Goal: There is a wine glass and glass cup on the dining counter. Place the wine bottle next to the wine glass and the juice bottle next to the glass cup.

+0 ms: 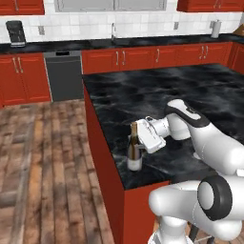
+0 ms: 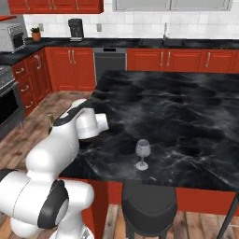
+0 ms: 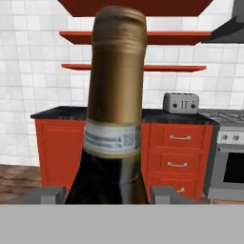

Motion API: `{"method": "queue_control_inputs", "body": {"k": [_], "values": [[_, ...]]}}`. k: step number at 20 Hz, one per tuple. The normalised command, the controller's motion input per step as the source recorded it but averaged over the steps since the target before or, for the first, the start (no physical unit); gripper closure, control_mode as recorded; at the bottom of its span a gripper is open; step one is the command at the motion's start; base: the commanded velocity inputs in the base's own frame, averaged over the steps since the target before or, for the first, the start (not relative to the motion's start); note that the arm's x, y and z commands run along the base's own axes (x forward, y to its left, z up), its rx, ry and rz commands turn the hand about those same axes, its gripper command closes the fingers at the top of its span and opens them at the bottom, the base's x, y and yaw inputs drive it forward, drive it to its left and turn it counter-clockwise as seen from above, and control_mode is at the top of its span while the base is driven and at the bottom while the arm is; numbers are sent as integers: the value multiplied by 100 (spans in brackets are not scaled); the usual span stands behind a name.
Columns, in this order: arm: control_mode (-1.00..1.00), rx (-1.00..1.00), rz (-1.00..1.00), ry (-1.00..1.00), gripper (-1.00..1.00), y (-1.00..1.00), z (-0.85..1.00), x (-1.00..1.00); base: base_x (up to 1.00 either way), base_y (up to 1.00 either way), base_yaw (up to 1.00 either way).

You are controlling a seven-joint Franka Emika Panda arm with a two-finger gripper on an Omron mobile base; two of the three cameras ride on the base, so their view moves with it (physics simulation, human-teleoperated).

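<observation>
Hand [image 1: 143, 138] clamped on dark wine bottle [image 1: 134, 151] w/ gold-foiled neck, upright.

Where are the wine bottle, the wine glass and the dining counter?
wine bottle [image 1: 134, 153]: left base view, dark body above the label.
wine glass [image 2: 143, 149]: right base view, its bowl.
dining counter [image 2: 186, 107]: right base view, dark marble top.

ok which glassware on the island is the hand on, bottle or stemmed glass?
The wine bottle, dark with a gold-foiled neck, upright at the dining counter's near-left corner, with the hand shut on it. The wine glass stands apart, untouched.
</observation>
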Motion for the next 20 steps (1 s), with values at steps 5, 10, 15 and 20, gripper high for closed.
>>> {"method": "queue_control_inputs", "body": {"k": [5, 10, 15, 20], "values": [[100, 0, 0, 0, 100, 0, 0, 0, 51, 31, -45], [100, 0, 0, 0, 100, 0, 0, 0, 42, 27, -29], [100, 0, 0, 0, 100, 0, 0, 0, 8, 5, -5], [100, 0, 0, 0, 100, 0, 0, 0, 0, 0, 0]]}}
